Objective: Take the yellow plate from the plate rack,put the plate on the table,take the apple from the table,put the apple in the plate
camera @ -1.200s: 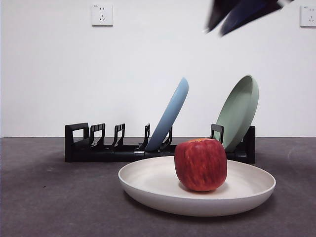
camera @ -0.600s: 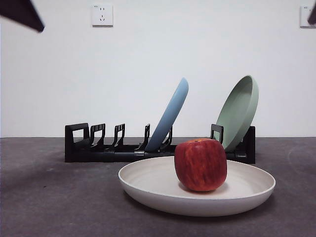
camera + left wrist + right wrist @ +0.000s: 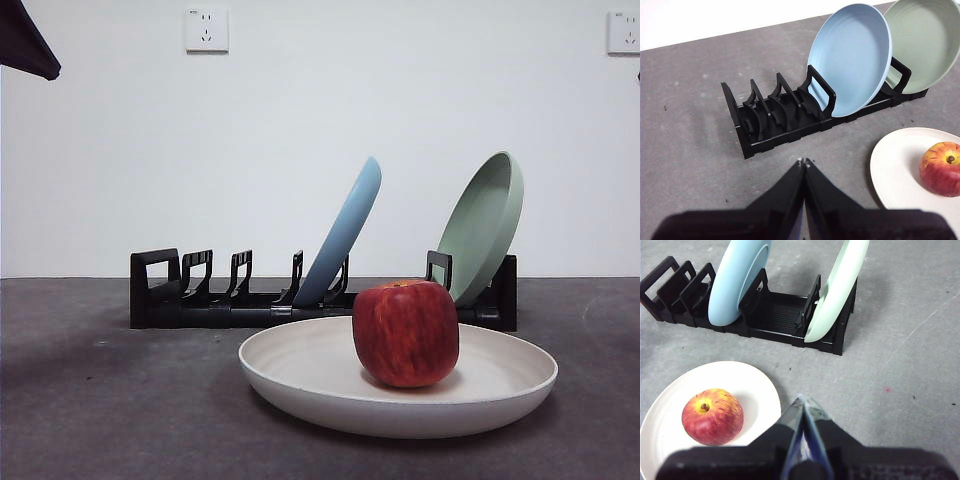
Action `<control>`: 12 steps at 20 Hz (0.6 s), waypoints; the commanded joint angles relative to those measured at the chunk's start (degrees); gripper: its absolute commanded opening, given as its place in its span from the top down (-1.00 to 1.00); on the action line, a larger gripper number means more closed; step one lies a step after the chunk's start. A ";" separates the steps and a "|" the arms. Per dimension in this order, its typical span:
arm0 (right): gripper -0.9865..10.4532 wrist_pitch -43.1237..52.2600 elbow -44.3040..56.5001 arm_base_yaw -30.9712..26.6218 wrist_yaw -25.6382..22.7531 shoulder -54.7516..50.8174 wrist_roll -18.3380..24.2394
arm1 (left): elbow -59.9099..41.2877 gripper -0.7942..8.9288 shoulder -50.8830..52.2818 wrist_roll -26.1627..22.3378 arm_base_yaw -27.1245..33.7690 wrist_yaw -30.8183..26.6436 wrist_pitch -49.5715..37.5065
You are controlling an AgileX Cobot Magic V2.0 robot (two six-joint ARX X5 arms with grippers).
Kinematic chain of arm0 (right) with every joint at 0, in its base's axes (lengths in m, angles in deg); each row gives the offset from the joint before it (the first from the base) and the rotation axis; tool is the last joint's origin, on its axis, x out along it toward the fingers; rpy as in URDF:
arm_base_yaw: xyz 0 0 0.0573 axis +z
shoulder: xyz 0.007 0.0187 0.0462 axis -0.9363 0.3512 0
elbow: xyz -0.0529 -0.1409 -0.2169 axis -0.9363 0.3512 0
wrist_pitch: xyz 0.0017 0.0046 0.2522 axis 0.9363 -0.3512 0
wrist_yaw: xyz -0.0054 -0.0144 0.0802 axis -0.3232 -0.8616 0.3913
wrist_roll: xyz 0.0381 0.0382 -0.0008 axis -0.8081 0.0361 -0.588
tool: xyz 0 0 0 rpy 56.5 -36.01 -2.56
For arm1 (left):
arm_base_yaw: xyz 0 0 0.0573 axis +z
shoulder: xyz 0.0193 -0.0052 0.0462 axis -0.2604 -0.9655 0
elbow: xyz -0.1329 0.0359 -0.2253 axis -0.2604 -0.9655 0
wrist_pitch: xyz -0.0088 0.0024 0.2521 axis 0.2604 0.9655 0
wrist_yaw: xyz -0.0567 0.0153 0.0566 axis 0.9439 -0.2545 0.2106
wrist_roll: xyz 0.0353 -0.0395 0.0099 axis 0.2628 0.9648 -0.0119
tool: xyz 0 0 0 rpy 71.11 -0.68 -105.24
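The cream yellow plate (image 3: 320, 385) lies flat on the dark grey table (image 3: 100, 420) in front of the black plate rack (image 3: 220, 300). The red apple (image 3: 405, 333) sits in the plate, right of its centre. The left wrist view shows the plate (image 3: 900, 170) and apple (image 3: 941, 168) off to one side of my left gripper (image 3: 804, 161), which is shut and empty, high above the table. My right gripper (image 3: 801, 399) is also shut and empty, raised above the table beside the plate (image 3: 757, 390) and apple (image 3: 712, 416).
A light blue plate (image 3: 345, 232) and a pale green plate (image 3: 485, 225) lean upright in the rack. A black arm tip (image 3: 25, 40) shows at the top left corner. Two wall sockets sit high on the white wall.
The arm seen at the top right a second ago has left the front view. A black tip appeared at the top left corner and has since shifted slightly. Plate and apple stayed put.
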 commanded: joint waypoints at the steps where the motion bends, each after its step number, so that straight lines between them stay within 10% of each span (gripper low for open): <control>1: 0.83 0.31 0.26 -0.02 -0.15 -0.09 -0.57 | -0.35 0.84 -0.09 0.55 0.13 -0.07 -0.09; 7: 0.83 0.31 0.26 -0.02 -0.13 -0.09 -0.57 | -0.35 0.84 6.78 -4.09 2.21 0.11 1.62; 12: 0.83 0.31 0.26 -0.02 -0.17 -0.11 -0.57 | -0.61 0.84 18.43 -5.11 15.30 0.11 0.87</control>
